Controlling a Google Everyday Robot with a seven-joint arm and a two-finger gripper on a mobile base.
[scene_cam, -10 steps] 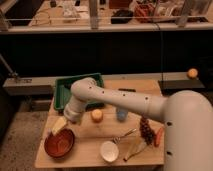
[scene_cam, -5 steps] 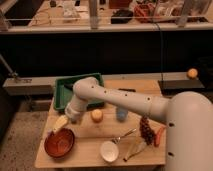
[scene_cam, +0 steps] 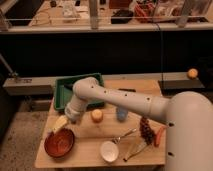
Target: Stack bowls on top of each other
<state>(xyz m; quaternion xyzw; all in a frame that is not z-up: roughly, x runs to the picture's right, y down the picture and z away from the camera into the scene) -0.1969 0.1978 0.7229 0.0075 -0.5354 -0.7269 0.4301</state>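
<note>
gripper (scene_cam: 59,124): low over wooden table (scene_cam: 90,135), just above far rim of orange-red bowl (scene_cam: 59,143); fingers spread wide, holding nothing. bowl: upright on table, near green tray (scene_cam: 60,100).

You have a wooden table (scene_cam: 85,156) with a green tray (scene_cam: 62,92) at its back left corner. Mid-table, a small yellow-orange round item (scene_cam: 96,115) sits near a light-blue cup (scene_cam: 121,114); toward the front, a white cup (scene_cam: 109,151) has a spoon (scene_cam: 125,136) just beside it. Further right you'll see a dark grape bunch (scene_cam: 145,127) beside a red-orange elongated piece (scene_cam: 159,136), and an orange ball (scene_cam: 192,73) on the ledge beyond.
</note>
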